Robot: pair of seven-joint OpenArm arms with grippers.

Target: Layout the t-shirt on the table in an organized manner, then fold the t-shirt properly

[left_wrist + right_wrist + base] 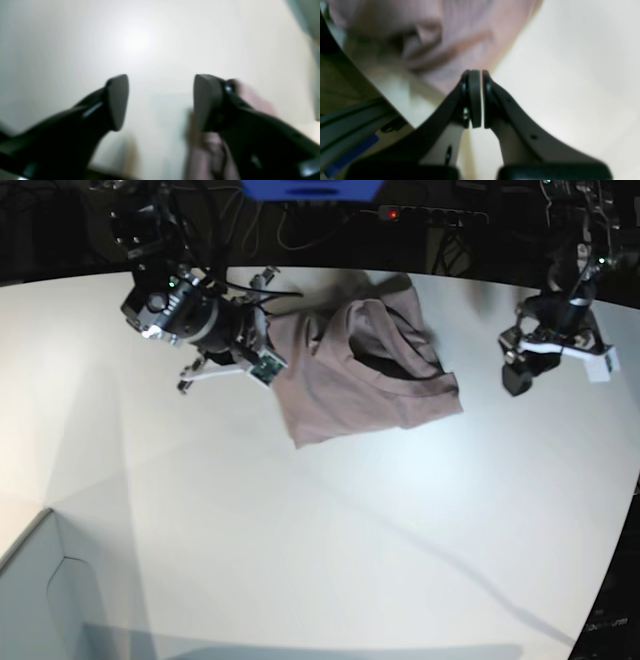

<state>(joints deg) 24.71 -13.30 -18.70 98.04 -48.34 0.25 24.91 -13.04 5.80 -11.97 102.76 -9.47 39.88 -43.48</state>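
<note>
Clearly the left gripper point(161, 102) stands with its jaws wide apart and nothing between them but bare table point(140, 42). A blurred bit of the shirt point(252, 98) shows behind and below its right-hand jaw, outside the gap, so the cloth is not held; I judge this arm is free and set off to the side to leave the garment clear.

By contrast, the right gripper point(478, 98) has its jaws pressed together, only a hairline of light between the pads, with no cloth seen in that slit. The shirt point(460, 37) lies just beyond the tips, ahead and to their left, near the table's curved edge. In the base view this gripper point(262, 352) hovers above the table at the shirt's point(350, 380) left side.

Counting: one shirt, one table point(330, 560), two grippers, and one pale box corner point(40, 580) well away from both. The shirt lies in a rumpled heap with folds overlapping, so laying it flat looks unfinished and folding not begun.
</note>
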